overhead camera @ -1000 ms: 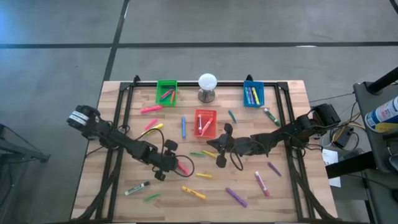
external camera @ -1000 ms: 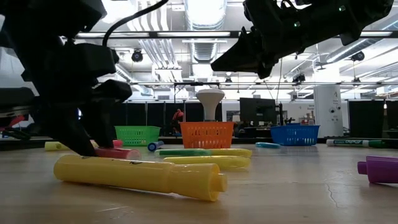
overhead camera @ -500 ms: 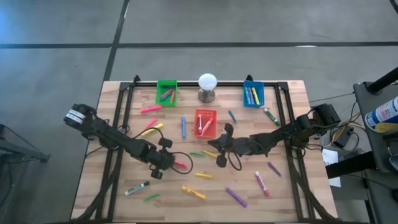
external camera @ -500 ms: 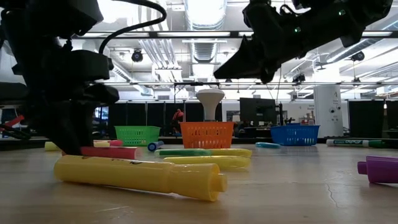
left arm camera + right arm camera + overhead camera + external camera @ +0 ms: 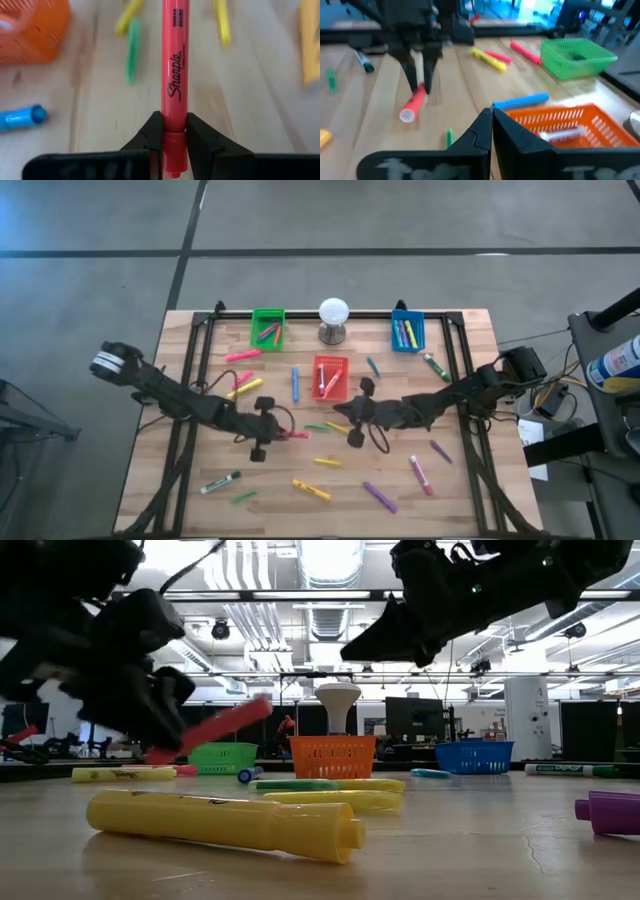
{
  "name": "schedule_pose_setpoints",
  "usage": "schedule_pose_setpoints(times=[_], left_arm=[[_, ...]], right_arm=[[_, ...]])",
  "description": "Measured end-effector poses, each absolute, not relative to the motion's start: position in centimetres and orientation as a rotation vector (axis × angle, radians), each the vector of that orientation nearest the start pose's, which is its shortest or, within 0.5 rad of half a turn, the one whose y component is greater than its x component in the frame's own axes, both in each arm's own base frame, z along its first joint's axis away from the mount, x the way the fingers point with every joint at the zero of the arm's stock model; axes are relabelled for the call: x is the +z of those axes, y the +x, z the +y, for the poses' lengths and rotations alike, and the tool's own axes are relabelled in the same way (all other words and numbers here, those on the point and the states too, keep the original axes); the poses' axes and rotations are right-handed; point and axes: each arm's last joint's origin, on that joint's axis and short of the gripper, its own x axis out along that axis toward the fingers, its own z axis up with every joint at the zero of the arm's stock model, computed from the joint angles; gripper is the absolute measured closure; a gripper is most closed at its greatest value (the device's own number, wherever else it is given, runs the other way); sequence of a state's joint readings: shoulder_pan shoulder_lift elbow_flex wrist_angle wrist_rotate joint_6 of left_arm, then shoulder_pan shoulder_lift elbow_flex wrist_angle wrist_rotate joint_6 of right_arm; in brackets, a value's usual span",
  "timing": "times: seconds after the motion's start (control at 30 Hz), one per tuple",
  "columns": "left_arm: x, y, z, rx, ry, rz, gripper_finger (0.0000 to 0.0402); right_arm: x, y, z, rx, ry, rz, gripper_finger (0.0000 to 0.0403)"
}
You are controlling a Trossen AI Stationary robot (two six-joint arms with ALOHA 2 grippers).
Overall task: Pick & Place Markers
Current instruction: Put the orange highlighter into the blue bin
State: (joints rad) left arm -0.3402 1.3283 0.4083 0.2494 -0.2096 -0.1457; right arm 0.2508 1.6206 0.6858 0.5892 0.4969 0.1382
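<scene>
Many markers lie scattered on the wooden table (image 5: 460,500). My left gripper (image 5: 270,430) is left of the table's middle, shut on a pink-red marker (image 5: 292,435) that it holds off the table. My right gripper (image 5: 345,413) hangs shut and empty above the table's middle, near the orange-red bin (image 5: 330,378). Its wrist view shows its own shut fingertips (image 5: 491,117) and, farther off, the held marker (image 5: 415,106). In the low view a yellow marker (image 5: 225,823) lies flat on its side in front. My left gripper pinches the pink-red marker between its two fingers (image 5: 152,134) near one end (image 5: 174,136). It comes from the table's left, and the marker's long part sticks out past the fingertips toward the right. The marker (image 5: 215,728) is clear of the table and slants, free end higher.
A green bin (image 5: 267,328), a white ball on a grey stand (image 5: 333,315) and a blue bin (image 5: 407,330) stand along the far edge, each bin with markers in it. A white-and-black marker (image 5: 221,481) and yellow, purple and pink ones lie toward the near edge.
My left gripper has shut on the pink-red marker that lay on the table and has lifted it clear, going up and a little toward the far edge. The wrist has tipped, and the marker now slants with its free end raised. My right arm has kept still.
</scene>
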Motion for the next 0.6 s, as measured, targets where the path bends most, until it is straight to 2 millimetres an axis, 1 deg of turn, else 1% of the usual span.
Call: schedule_pose_setpoints(times=[0.13,0.2,0.33,0.47,0.6], left_arm=[[15.0,21.3,-6.4,-0.085,-0.045,0.345,0.0352],[15.0,20.9,-5.8,-0.075,-0.063,0.247,0.0352],[16.1,20.7,-4.7,-0.042,-0.089,0.042,0.0352],[16.7,20.7,-4.1,-0.032,-0.081,-0.044,0.0352],[17.2,21.1,-4.0,-0.045,-0.065,-0.087,0.0352]], right_arm=[[16.7,31.0,6.5,-0.256,0.007,0.221,0.0394],[16.3,31.2,6.3,-0.262,0.016,0.196,0.0394],[15.7,31.9,5.8,-0.281,0.026,0.173,0.0394],[16.2,32.7,5.5,-0.295,0.03,0.129,0.038],[16.7,33.2,5.5,-0.291,0.009,0.11,0.0341]])
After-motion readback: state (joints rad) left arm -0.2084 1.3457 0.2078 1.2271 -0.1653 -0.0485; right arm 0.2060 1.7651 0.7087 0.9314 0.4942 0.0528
